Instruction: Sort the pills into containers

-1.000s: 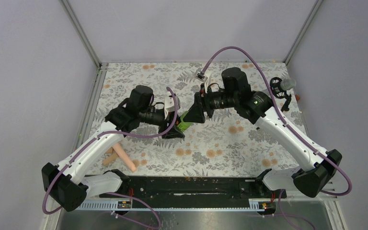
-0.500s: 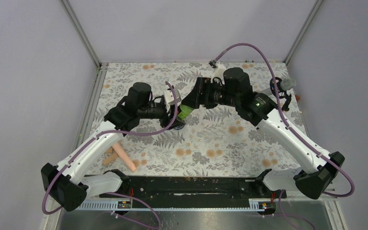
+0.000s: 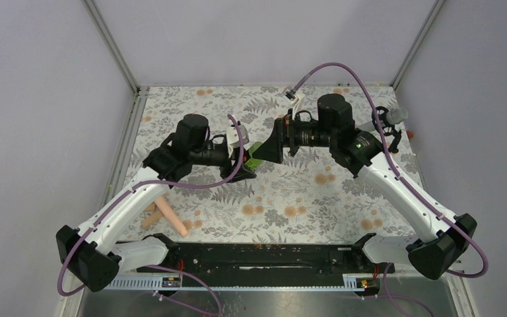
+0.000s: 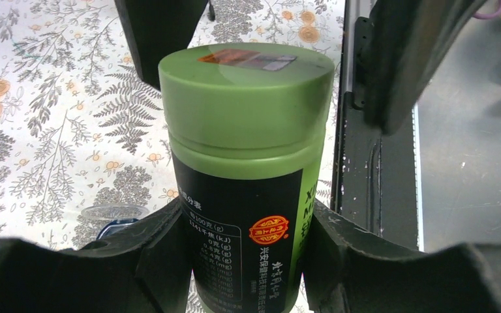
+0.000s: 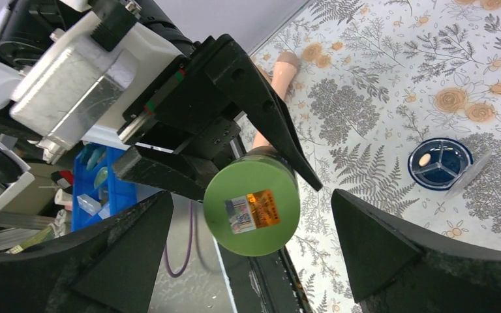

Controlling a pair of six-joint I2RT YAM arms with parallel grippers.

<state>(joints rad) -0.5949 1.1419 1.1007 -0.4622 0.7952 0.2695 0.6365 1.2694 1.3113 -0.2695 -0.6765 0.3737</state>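
Observation:
A green bottle (image 4: 248,130) with a black label and its green lid on is held off the table, and my left gripper (image 4: 244,261) is shut on its body. In the top view the bottle (image 3: 255,153) lies tilted between the two grippers. My right gripper (image 5: 253,194) faces the lid (image 5: 251,205) end-on. It is open, with one finger on each side of the lid and a gap on both sides. The dark-blue jar (image 5: 440,163) stands open on the floral table with one small pill (image 5: 424,158) in a compartment. Its clear lid (image 5: 475,171) lies beside it.
Two peach-pink rods (image 3: 171,218) lie at the front left of the table, one of them also in the right wrist view (image 5: 280,72). A black fixture with a clear cap (image 3: 386,122) stands at the back right. A black rail (image 3: 257,254) runs along the near edge.
My right gripper's jaws have spread wide and let go of the bottle's lid. Both grippers and the bottle shifted slightly toward the back. My left gripper's hold is the same.

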